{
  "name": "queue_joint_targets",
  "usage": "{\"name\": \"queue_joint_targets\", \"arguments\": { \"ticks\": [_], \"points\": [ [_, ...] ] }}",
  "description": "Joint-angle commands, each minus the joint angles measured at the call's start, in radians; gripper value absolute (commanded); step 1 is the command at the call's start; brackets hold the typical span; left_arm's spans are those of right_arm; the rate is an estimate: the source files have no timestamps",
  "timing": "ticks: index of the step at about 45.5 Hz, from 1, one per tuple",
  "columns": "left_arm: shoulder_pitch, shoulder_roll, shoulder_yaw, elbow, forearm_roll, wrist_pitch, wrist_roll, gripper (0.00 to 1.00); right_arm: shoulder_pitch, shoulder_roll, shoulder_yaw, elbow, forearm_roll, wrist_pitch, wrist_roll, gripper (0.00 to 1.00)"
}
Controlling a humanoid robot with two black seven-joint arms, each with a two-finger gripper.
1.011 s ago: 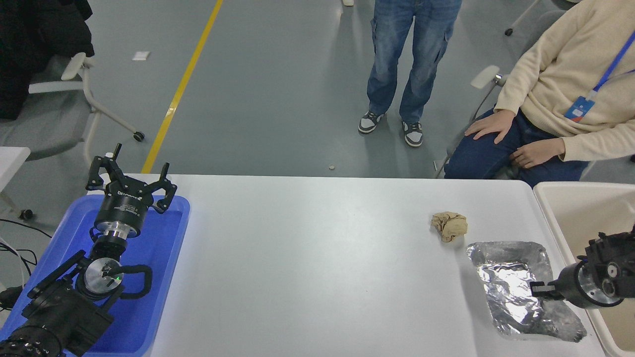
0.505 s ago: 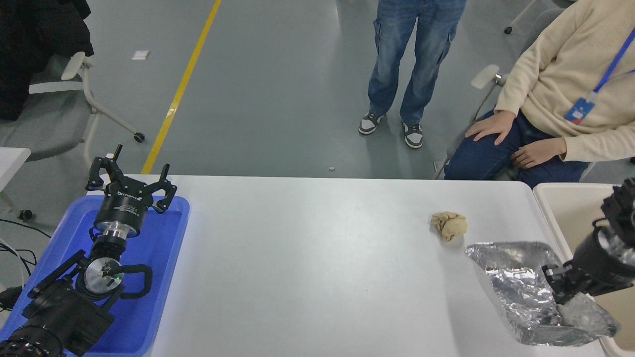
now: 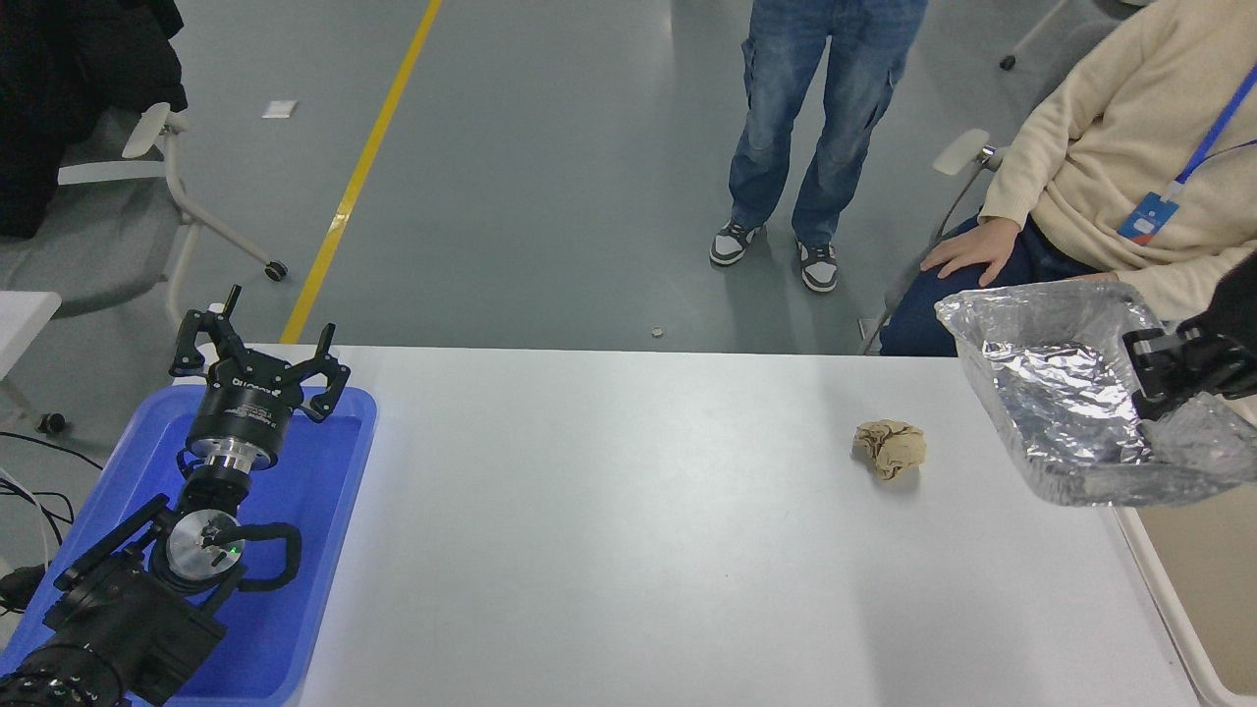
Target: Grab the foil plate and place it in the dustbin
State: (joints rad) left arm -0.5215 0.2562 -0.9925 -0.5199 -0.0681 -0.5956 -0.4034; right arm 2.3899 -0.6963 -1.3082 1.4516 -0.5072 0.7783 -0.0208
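The foil plate [image 3: 1056,388], a crumpled silver tray, hangs tilted in the air above the table's right edge. My right gripper [image 3: 1151,381] comes in from the right edge and is shut on the plate's right rim. The beige dustbin [image 3: 1159,579] stands off the table's right side; only its left rim and part of its inside show below the plate. My left gripper [image 3: 257,365] is open and parked at the lower left, over the blue tray.
A small tan crumpled paper ball [image 3: 890,448] lies on the white table [image 3: 628,550] left of the plate. A blue tray [image 3: 295,550] sits at the left. One person stands and another sits at the far side, right.
My right gripper has lifted the foil plate off the table, up and to the right, over the table's right edge. The left arm and the paper ball have not moved.
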Motion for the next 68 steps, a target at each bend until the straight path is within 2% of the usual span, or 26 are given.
{"name": "queue_joint_targets", "arguments": {
  "ticks": [1, 19, 29, 47, 56, 68],
  "points": [
    [0.000, 0.000, 0.000, 0.000, 0.001, 0.000, 0.000, 1.00, 0.089, 0.034, -0.060, 0.001, 0.035, 0.007, 0.001, 0.00],
    [0.000, 0.000, 0.000, 0.000, 0.001, 0.000, 0.000, 1.00, 0.121, 0.029, -0.123, -0.010, 0.055, 0.007, -0.001, 0.00],
    [0.000, 0.000, 0.000, 0.000, 0.001, 0.000, 0.000, 1.00, 0.106, -0.015, -0.241, -0.068, 0.102, 0.007, -0.001, 0.00],
    [0.000, 0.000, -0.001, 0.000, -0.001, 0.000, 0.000, 1.00, -0.014, -0.276, -0.269, -0.338, 0.084, 0.007, -0.005, 0.00],
    [0.000, 0.000, -0.002, 0.000, 0.001, -0.001, 0.000, 1.00, -0.248, -0.307, -0.220, -0.517, 0.095, 0.007, -0.005, 0.00],
    [0.000, 0.000, -0.002, 0.000, -0.001, -0.001, 0.000, 1.00, -0.809, -0.347, 0.206, -0.694, 0.098, -0.016, -0.008, 0.00]
  ]
}}
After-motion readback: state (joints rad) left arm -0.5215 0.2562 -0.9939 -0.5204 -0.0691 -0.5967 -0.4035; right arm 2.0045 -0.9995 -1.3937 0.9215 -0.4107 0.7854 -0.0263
